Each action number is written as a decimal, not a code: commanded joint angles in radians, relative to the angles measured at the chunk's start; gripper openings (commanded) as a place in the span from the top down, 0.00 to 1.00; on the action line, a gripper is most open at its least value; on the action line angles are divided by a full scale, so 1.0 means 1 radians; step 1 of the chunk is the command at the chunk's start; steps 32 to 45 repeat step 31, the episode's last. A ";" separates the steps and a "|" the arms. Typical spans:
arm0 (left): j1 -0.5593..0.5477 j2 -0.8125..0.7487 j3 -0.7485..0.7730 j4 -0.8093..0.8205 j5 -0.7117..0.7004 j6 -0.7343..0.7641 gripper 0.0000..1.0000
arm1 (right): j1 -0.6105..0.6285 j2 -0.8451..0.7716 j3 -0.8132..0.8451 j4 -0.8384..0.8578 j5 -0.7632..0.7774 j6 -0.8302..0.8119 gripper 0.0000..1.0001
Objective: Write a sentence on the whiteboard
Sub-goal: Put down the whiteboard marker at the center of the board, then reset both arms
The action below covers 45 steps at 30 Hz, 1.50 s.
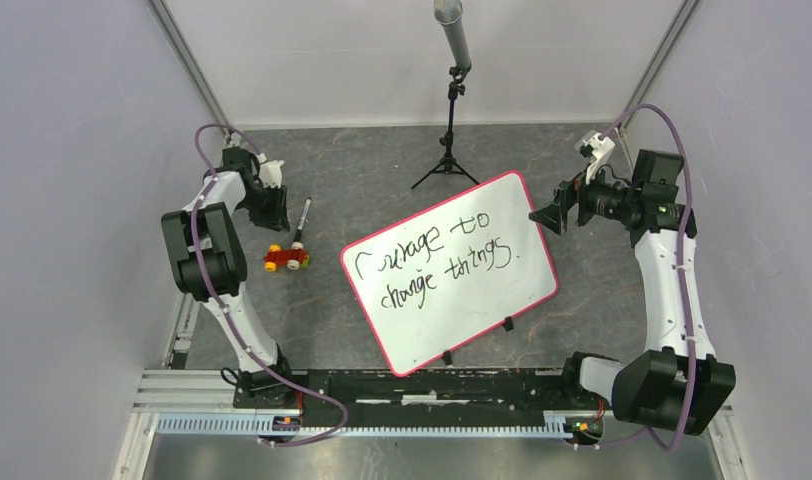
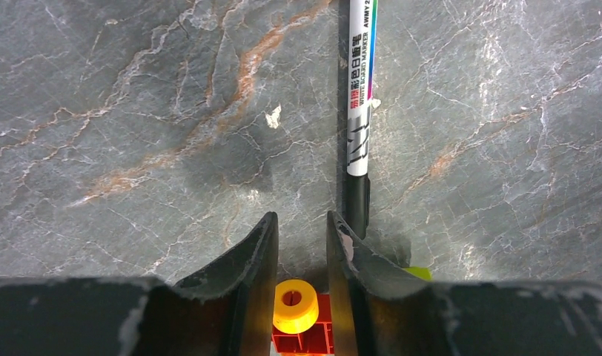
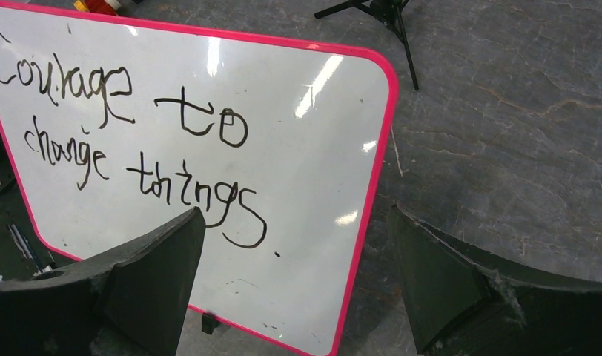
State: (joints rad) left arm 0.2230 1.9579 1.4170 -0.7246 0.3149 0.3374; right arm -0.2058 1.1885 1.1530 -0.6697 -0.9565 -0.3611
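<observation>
The whiteboard (image 1: 482, 300), white with a pink-red rim, lies tilted in the middle of the table. It bears the sentence (image 1: 419, 243) in black script, "courage to change things", also readable in the right wrist view on the whiteboard (image 3: 313, 185). A black-and-white marker (image 1: 302, 218) lies on the table to its left. In the left wrist view the marker (image 2: 359, 96) rests just outside my left gripper's right finger. My left gripper (image 2: 302, 226) shows a narrow gap with nothing in it. My right gripper (image 3: 294, 222) stands wide open over the board's right corner, holding nothing.
A red toy car with yellow wheels (image 1: 286, 259) sits below the marker; its wheel (image 2: 295, 305) shows beneath the left fingers. A microphone on a black tripod (image 1: 448, 150) stands behind the board. Grey walls close in the left and right sides.
</observation>
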 commanded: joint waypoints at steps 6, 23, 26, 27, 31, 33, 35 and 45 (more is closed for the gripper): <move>-0.001 -0.078 0.025 -0.032 0.023 0.023 0.54 | -0.018 0.004 0.025 -0.048 0.019 -0.056 0.02; 0.060 -0.341 0.441 -0.317 0.224 -0.094 0.00 | -0.313 0.241 0.457 -0.151 0.032 -0.140 0.02; 0.071 -0.397 0.396 -0.299 0.214 -0.118 0.00 | -0.364 0.282 0.461 -0.158 0.034 -0.170 0.02; 0.073 -0.425 0.363 -0.274 0.207 -0.129 0.00 | -0.372 0.287 0.444 -0.158 0.037 -0.181 0.02; 0.072 -0.520 0.227 -0.196 0.175 -0.170 0.00 | -0.378 0.276 0.359 -0.139 0.057 -0.211 0.02; 0.072 -0.520 0.227 -0.196 0.175 -0.170 0.00 | -0.378 0.276 0.359 -0.139 0.057 -0.211 0.02; 0.072 -0.520 0.227 -0.196 0.175 -0.170 0.00 | -0.378 0.276 0.359 -0.139 0.057 -0.211 0.02; 0.072 -0.520 0.227 -0.196 0.175 -0.170 0.00 | -0.378 0.276 0.359 -0.139 0.057 -0.211 0.02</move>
